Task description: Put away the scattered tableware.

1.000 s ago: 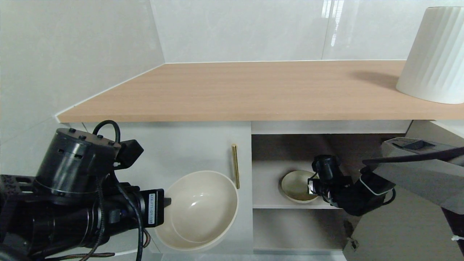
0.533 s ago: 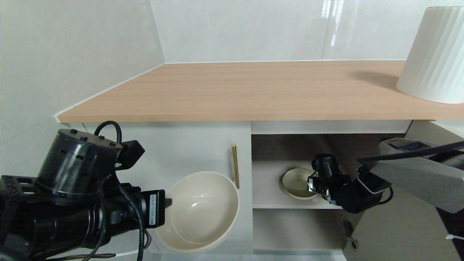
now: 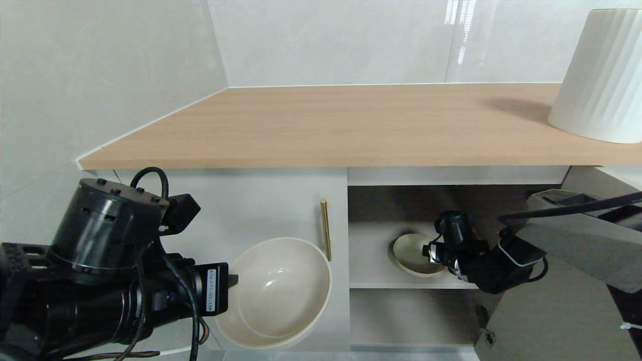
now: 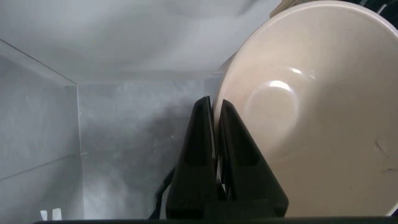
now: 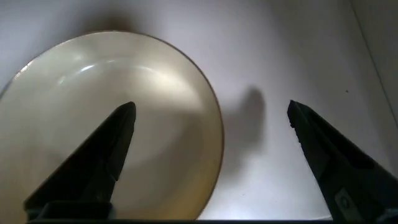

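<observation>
Gripping large bowl [image 3: 278,293] by the rim: left gripper [image 4: 214,102], fingers pinched narrow in left wrist view, hidden behind the wrist in head view. Bowl at 6 o'clock, in front of cabinet door [image 3: 261,210]. Small bowl [image 3: 412,249] on shelf [image 3: 371,255] at 4 o'clock, partly covered by right gripper [image 5: 210,109]. Right wrist view shows its fingers spread wide, one over the bowl.

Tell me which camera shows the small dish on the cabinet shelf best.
The right wrist view: the small dish lies close before the open right gripper, rim and hollow plain. The head view has it partly behind that gripper. The left wrist view faces the large bowl instead.
</observation>
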